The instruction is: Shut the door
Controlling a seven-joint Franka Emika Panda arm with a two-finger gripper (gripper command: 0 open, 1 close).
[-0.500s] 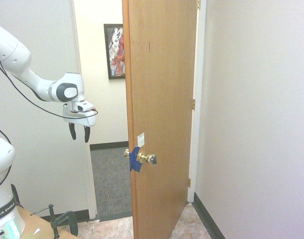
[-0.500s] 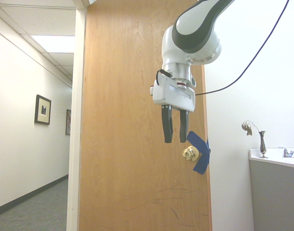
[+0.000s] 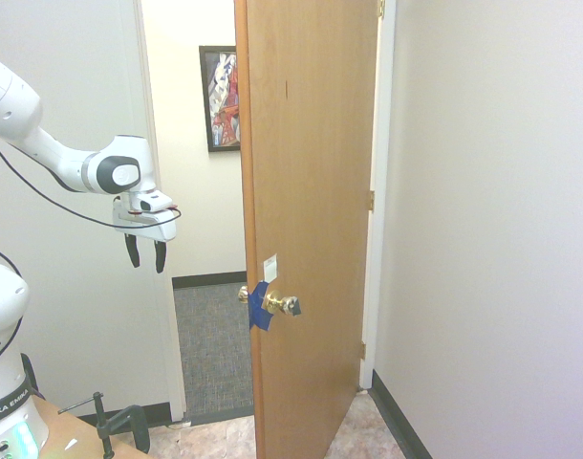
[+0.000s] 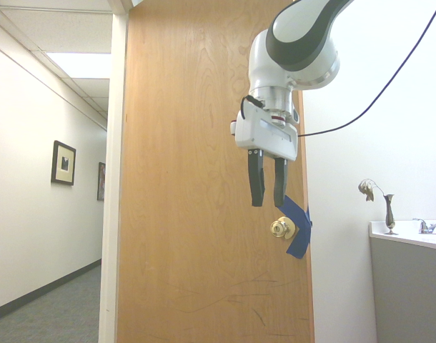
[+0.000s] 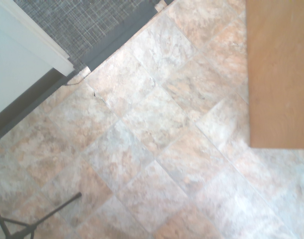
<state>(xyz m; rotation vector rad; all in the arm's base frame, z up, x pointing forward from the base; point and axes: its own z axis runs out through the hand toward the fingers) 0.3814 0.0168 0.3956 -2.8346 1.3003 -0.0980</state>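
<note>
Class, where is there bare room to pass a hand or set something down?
The tiled floor is bare between the carpeted threshold and the door. Air is open between the gripper and the door's edge. It's crowded around the knob, with blue tape beside it.

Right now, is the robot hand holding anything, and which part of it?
No, nothing is held. The gripper has its fingers apart with only air between them, and the door knob is outside its grasp.

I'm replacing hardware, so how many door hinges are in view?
3: top, middle and bottom of the door's far edge, in the first exterior view. Others may be hidden.
</note>
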